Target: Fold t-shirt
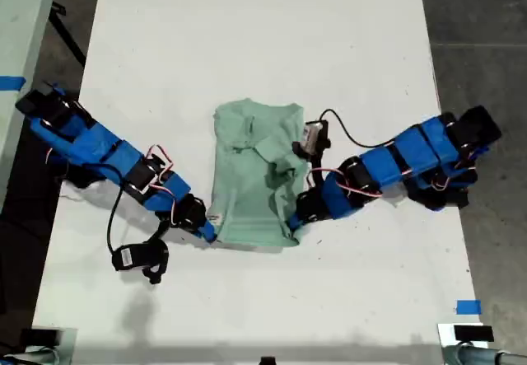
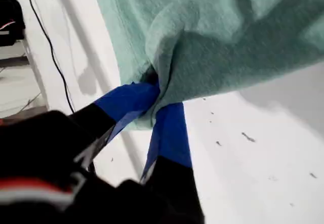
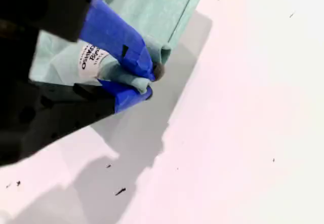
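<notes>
While both jaw sets are closed on cloth, the t-shirt (image 1: 251, 180) lies on the white table (image 1: 247, 35), partly folded into a tall rectangle with a rumpled fold across its middle.

1. My first gripper (image 2: 158, 100) is pinched tight on a bunched corner of the t-shirt. The two blue-taped fingers (image 2: 169, 133) meet at the fabric with no gap between them. Cloth hangs over and ahead of the jaws. To one side of them the table is bare, apart from a few dark specks. In the exterior view this gripper sits at the shirt's near corner on the exterior view's right.

2. My second gripper (image 3: 147, 82) is clamped on the other near corner, at the exterior view's left. A white printed label (image 3: 91, 62) lies on the shirt beside the pinched hem. The straight side edge of the shirt runs away from the jaw tips. Outward of that edge the table is open and white.

3. Clearance: wide bare table lies beyond the shirt's far edge, and a narrower strip lies behind both jaw sets toward the near table edge. A thin black cable (image 2: 50, 47) crosses the surface off to the side of the first jaws, apart from the cloth.

4. Both side edges of the shirt lie well inside the table's edges.
</notes>
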You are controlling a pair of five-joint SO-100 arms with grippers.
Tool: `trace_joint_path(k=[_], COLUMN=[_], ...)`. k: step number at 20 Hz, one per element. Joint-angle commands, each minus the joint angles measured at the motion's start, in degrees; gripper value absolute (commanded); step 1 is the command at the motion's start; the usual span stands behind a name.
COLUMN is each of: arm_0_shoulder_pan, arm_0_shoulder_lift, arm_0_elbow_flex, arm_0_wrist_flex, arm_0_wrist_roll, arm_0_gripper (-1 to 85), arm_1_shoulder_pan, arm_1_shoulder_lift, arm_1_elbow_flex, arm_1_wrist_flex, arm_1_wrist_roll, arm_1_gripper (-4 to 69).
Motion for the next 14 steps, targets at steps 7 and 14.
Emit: trace_joint_path(k=[7,14], arm_0_shoulder_pan=[-31.7,-47.2], arm_0_shoulder_lift=[14.3,-4.3], arm_0_elbow_flex=[-6.7,-21.4], arm_0_wrist_flex=[14.0,20.7], arm_0_wrist_roll=[22.5,33.6], arm_0_gripper=[0.0,0.0], arm_1_shoulder_pan=[28.3,42.0], arm_1_shoulder_lift=[14.2,-3.5], arm_1_elbow_flex=[5.7,-7.0], arm_1_wrist_flex=[-2.3,-2.2], arm_1_wrist_roll=[-21.2,-31.4], arm_1_gripper=[-1.1,-1.2])
